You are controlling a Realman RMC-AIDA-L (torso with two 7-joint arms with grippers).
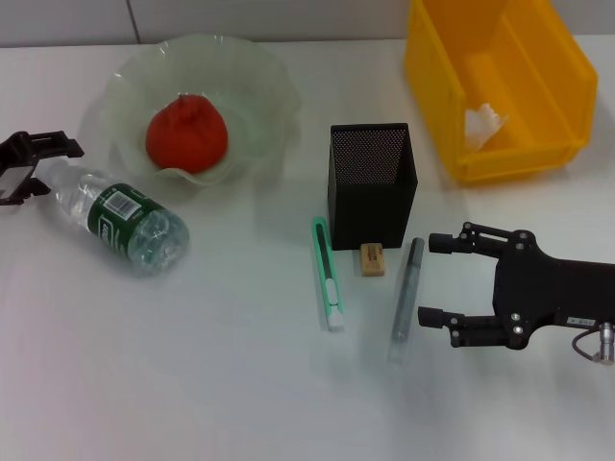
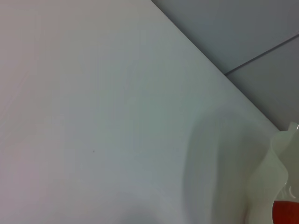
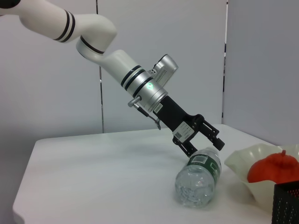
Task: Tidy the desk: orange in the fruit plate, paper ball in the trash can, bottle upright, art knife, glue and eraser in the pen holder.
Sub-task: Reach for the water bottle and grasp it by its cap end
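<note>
White desk [image 1: 192,365] spreads out under me, with grey wall panels behind its far edge. Near the far left corner the orange [image 1: 185,133] sits in the fruit plate [image 1: 255,86]. At the far right corner stands the trash can [image 1: 538,86], the paper ball [image 1: 483,123] lying inside it. Mid-desk the pen holder [image 1: 372,182] stands upright; just in front of it the eraser [image 1: 372,259] lies on the desk, with the art knife [image 1: 328,274] on one side and the glue [image 1: 406,293] on the other, both flat.

The bottle [image 1: 125,219] lies on its side near the left edge. My left gripper [image 1: 24,163] is at its cap end, fingers spread; from the right wrist view it seems to straddle the neck, though I can't tell if it touches. My right gripper [image 1: 437,279] hovers just beside the glue, jaws released and holding nothing.
</note>
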